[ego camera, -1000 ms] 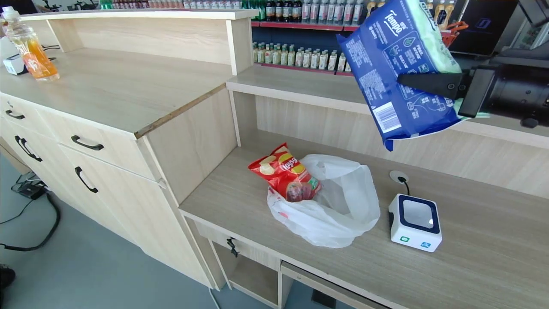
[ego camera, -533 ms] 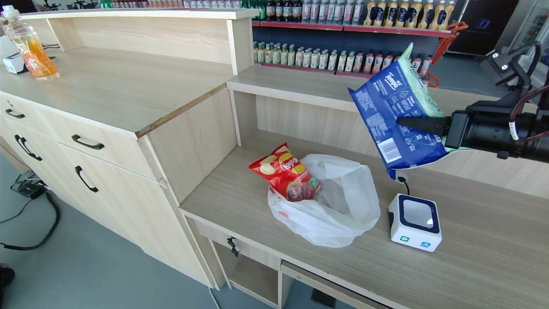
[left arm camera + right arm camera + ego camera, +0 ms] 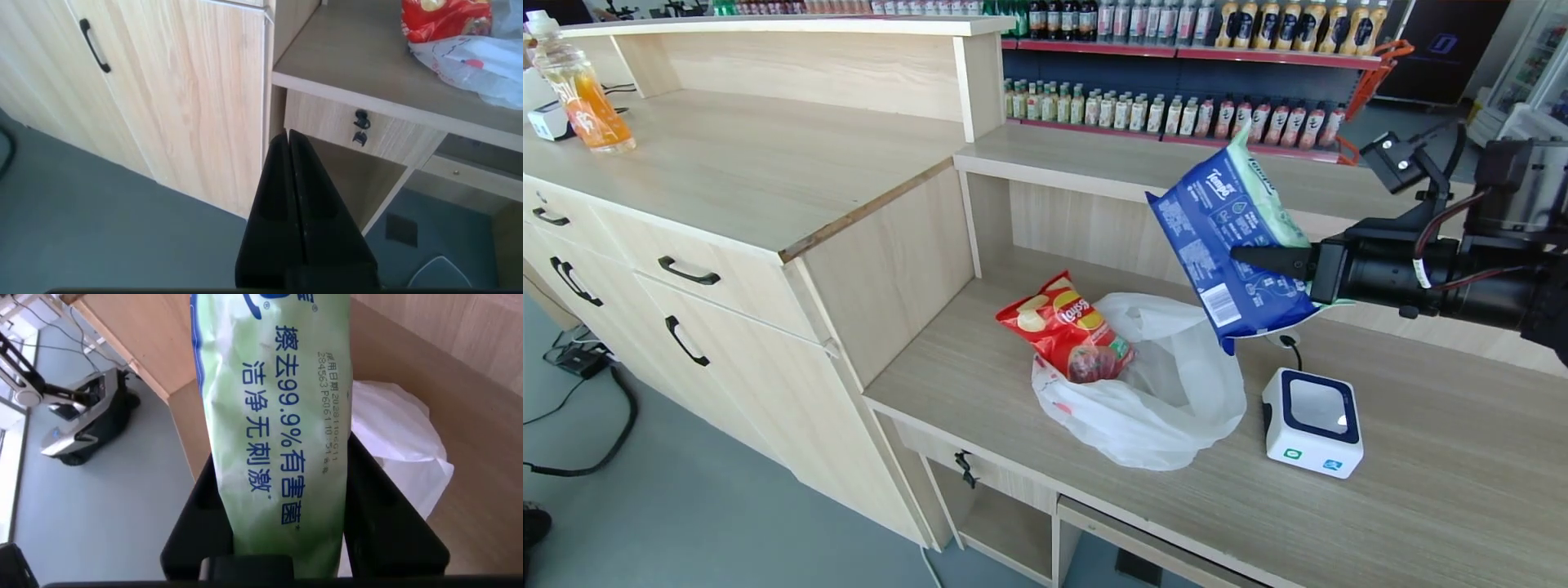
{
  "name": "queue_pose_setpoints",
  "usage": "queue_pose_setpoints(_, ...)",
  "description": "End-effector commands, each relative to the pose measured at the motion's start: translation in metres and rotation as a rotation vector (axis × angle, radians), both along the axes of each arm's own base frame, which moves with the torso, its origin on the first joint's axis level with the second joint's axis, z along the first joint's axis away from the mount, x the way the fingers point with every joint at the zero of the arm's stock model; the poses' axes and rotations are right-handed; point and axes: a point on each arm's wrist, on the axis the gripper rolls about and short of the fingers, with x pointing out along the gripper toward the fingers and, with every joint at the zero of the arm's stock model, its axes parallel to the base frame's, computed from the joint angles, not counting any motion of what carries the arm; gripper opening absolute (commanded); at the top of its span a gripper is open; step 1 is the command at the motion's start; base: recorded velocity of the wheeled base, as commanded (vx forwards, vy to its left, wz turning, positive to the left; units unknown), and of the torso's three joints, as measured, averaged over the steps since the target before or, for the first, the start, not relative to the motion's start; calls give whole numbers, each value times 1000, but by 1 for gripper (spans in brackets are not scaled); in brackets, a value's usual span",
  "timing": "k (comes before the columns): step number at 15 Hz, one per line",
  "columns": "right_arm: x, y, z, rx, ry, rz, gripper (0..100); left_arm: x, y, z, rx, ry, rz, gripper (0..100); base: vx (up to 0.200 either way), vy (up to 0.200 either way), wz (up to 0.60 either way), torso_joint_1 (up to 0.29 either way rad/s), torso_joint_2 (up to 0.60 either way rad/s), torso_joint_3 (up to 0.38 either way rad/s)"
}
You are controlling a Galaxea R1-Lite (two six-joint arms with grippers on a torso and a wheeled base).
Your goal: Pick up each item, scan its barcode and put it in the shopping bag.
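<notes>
We see right gripper [image 3: 1258, 257] clamping wipes pack [image 3: 1217, 237], seemingly over shopping bag [image 3: 1168, 392], barcode [image 3: 1221, 305] on its blue face; green face [image 3: 278, 416] from the wrist; left gripper [image 3: 288, 140] closed, empty.

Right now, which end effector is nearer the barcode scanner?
Right. The right end effector holds the wipes pack in the air near the scanner; the left end effector is raised in front of the counter, farther off.

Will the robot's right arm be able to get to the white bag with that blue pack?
Probably yes. The right gripper holds the blue pack close over the white bag, and nothing stands between them.
</notes>
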Motion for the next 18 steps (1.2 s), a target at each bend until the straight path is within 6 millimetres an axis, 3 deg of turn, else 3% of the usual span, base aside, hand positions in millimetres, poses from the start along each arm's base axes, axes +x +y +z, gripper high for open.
queue_pose_setpoints(1,12,2,-19,-19,35,1,0,0,0,0,0,1,1,0,0,0,0,0,0,0)
queue_pose_setpoints(3,30,-1,-40,-28,-18,-16,0,0,0,0,0,1,0,0,0,0,0,0,0,0)
queue_pose_setpoints(8,28,0,-59,-40,31,-9,0,0,0,0,0,-1,0,0,0,0,0,0,0,0)
queue_pose_setpoints(14,39,3,-80,-21,-29,-3,0,0,0,0,0,1,0,0,0,0,0,0,0,0)
queue_pose_setpoints(18,40,4,-103,-22,-35,-1,0,0,0,0,0,-1,0,0,0,0,0,0,0,0)
